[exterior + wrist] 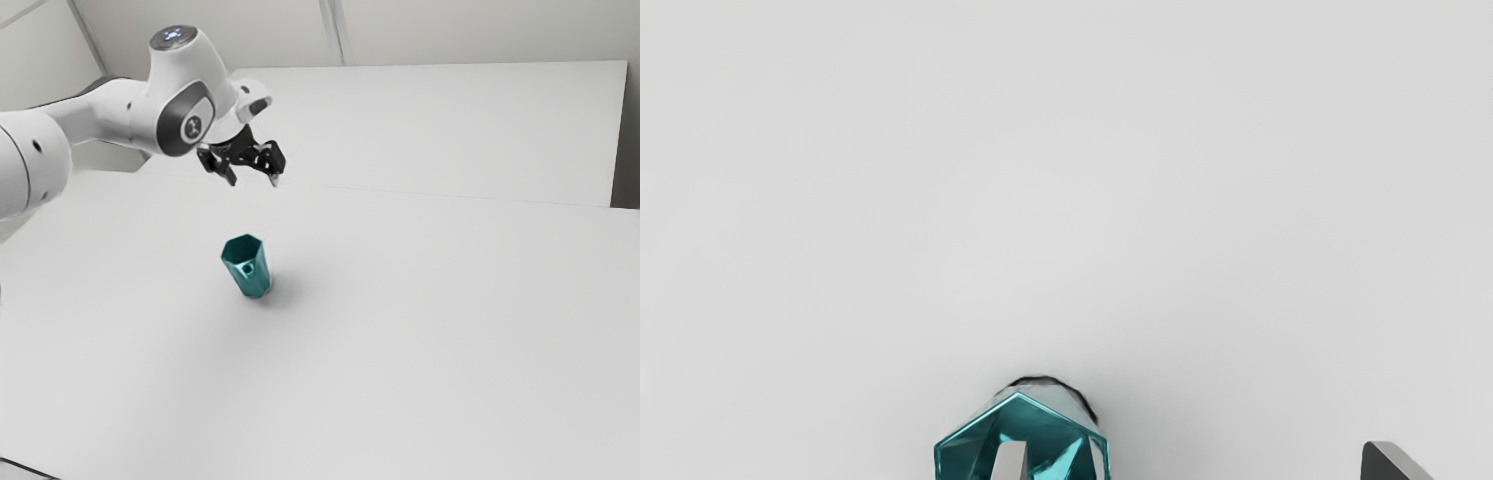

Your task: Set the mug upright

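Glossy teal faceted mug upright on smooth white tabletop; black two-finger gripper above, spread, released. Best: retreat straight up, brushing nothing.

I am hovering my black two-finger gripper above the smooth white tabletop, its spread fingers having open air beneath them. The glossy teal, six-sided mug is standing mouth up below, its rim blocking sideways passage low down. In my wrist view, one finger is lining up over the mug's opening, while the other is hanging beside the mug, over tabletop. Around the mug, room to pass is stretching widely toward the exterior view's right and toward that camera.
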Motion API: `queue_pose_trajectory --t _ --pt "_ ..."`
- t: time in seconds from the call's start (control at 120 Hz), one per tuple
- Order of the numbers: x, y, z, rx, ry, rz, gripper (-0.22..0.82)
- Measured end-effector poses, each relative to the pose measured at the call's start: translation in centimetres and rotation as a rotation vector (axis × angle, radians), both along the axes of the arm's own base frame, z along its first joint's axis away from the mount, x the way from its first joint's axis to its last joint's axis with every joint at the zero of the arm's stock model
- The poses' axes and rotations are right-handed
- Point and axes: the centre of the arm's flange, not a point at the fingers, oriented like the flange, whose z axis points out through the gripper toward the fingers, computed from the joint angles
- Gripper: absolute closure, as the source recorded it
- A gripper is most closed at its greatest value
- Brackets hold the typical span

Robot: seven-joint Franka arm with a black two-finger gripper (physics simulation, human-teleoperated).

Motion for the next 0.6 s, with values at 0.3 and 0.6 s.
queue_pose_trajectory --t 0.3,0.6 --pt "-4.0 3.6 7.5 -0.063 0.084 -0.043 0.01" --pt "-5.7 7.1 11.0 -0.063 0.125 -0.125 0.0"
